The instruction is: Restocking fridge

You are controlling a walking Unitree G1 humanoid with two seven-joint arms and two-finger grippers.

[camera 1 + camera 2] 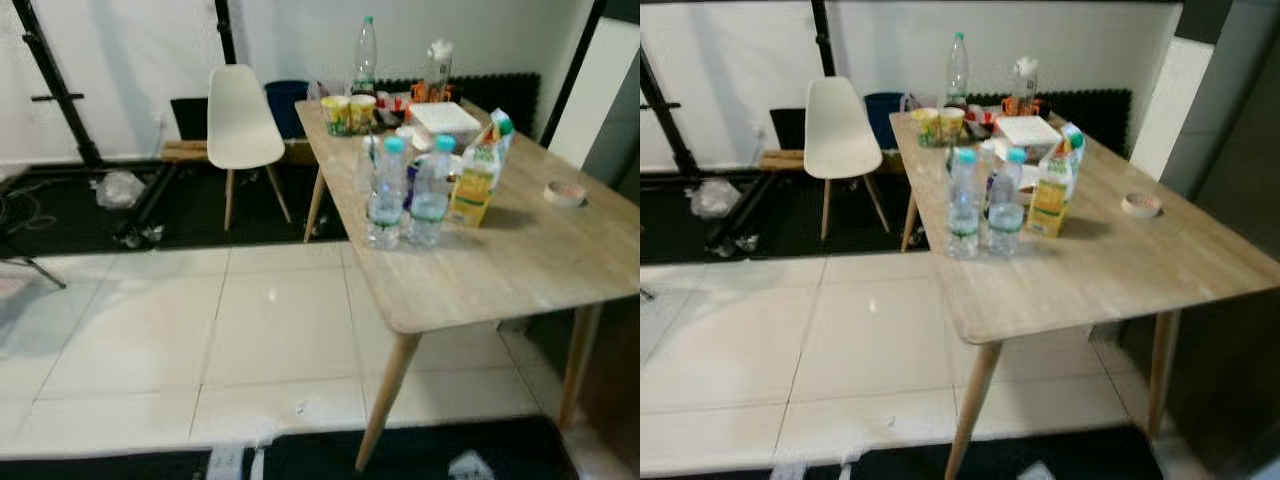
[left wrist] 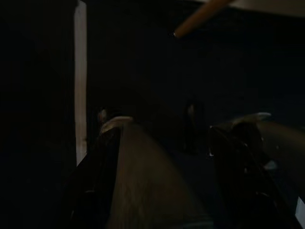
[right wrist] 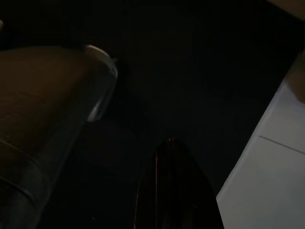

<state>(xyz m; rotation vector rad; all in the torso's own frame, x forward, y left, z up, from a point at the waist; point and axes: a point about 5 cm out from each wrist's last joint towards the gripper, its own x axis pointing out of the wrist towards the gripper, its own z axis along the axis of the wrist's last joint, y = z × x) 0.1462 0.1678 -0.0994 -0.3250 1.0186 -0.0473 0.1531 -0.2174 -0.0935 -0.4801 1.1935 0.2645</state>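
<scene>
Wooden table ahead-right holds your stock: two water bottles upright nr its left edge, juice carton just beside. Both arms hang idle; left gripper fingers apart, right gripper too dark, can't tell.

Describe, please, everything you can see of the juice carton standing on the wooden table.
The juice carton is a tall yellow-orange box, cardboard by its look, with green and white print near a gabled top and a teal screw cap, which is on. It stands upright on the light wooden table, just right of two teal-capped water bottles, casting a shadow to its right. Whether it touches the nearer bottle cannot be told. Its label is too blurred to read.
</scene>
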